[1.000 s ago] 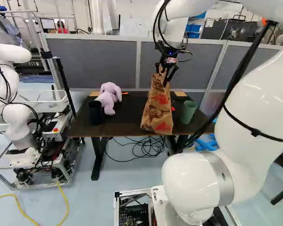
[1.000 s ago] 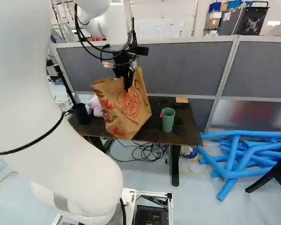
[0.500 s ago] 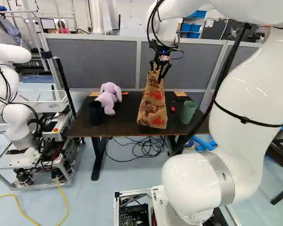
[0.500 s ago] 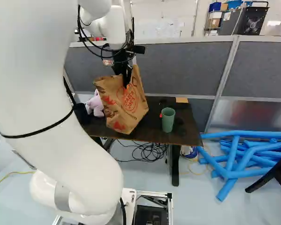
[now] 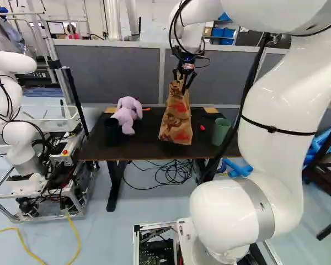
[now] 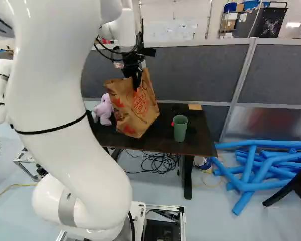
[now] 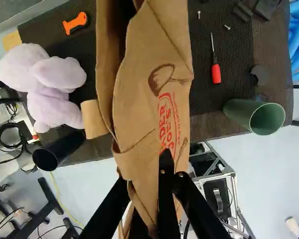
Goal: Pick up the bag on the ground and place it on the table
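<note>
Pincer (image 5: pixel 182 82): clamped on bag (image 5: pixel 176 120) near its top | paper, likely light, soft, tearable | best hold: folded rim, above table (image 5: pixel 135 144)

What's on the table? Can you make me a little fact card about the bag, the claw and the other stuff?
bag: brown paper, over the table, tilted
claw: shut on the bag's top
bag touching table: can't tell
soft toy: light purple, beside the black cup
green cup: on the table, across the bag from the toy
screwdriver: red handle, between bag and green cup
</note>
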Robot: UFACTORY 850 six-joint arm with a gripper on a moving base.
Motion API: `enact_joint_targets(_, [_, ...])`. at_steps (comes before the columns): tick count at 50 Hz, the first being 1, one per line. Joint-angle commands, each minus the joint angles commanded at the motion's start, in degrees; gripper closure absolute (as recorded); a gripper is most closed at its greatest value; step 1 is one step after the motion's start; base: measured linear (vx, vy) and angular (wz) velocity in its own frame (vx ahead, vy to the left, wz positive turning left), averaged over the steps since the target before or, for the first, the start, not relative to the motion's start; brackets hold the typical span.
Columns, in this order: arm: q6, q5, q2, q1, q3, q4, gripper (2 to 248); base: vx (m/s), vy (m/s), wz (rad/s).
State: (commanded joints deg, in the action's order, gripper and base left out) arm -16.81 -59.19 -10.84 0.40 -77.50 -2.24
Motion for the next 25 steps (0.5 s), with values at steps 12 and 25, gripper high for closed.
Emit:
enact_joint_targets(12, [0.0, 0.39, -3.84, -0.02, -3.36, 0.0, 229, 0.0, 0.0, 0.0])
enact_joint_targets(25, [0.0, 1.3, -8.71, -0.04, -7.06, 0.0, 229, 0.0, 0.0, 0.0])
